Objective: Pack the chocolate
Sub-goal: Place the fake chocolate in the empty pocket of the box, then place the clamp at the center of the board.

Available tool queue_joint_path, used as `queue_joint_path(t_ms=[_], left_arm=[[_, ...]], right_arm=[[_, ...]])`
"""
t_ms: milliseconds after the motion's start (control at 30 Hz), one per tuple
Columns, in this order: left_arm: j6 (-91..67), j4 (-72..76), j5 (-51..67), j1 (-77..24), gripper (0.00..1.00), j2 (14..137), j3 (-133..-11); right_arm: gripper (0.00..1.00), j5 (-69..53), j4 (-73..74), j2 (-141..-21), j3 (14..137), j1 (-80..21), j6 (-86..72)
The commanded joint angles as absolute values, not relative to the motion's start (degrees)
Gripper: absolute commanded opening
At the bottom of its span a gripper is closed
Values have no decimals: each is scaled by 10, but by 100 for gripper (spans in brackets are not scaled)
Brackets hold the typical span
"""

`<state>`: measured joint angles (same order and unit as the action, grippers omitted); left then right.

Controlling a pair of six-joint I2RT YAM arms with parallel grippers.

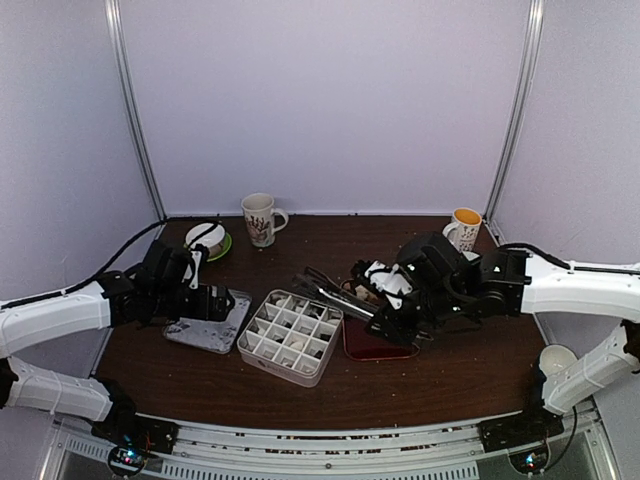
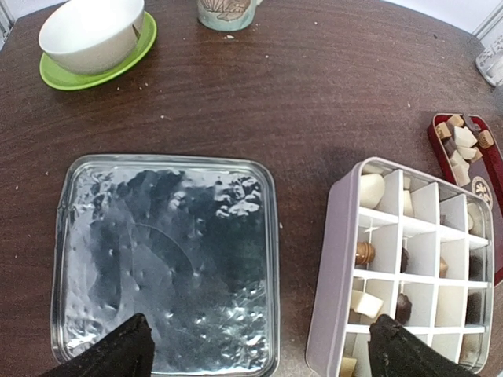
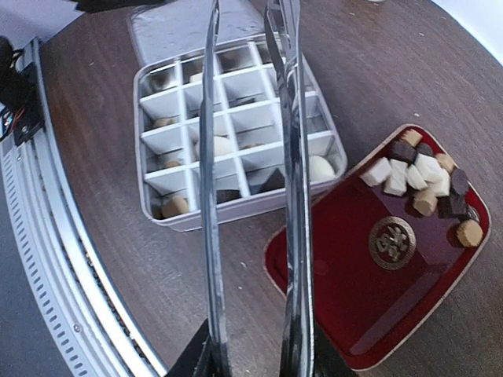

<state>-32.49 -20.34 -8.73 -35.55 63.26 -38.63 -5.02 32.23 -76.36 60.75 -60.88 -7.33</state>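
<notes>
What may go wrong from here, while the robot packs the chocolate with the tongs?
1. The chocolate lies crowded in one corner of the red tray; the tongs may pinch two pieces or scatter them.
2. The long tongs in the right end effector reach toward the box; a low swing could knock it.

I'm looking into a robot test cell in a lab: plain white panels [image 1: 330,100] in aluminium posts [image 1: 135,110] box in the brown desk [image 1: 420,385]. The left arm [image 1: 50,315] and right arm [image 1: 585,285] are bolted to a slotted metal rail [image 1: 330,447] at its near edge, with a loose cable [image 1: 125,243] and lit circuit boards [image 1: 128,460] showing.
</notes>
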Motion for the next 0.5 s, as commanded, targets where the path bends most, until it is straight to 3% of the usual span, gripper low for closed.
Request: queue_joint_path(t_ms=[0, 467], left_arm=[[-325, -167, -60, -350, 98, 625, -369], [-297, -99, 114, -355, 98, 707, -380]], right_arm=[[33, 19, 281, -716, 556, -576, -126], [28, 67, 254, -633, 374, -436, -262]])
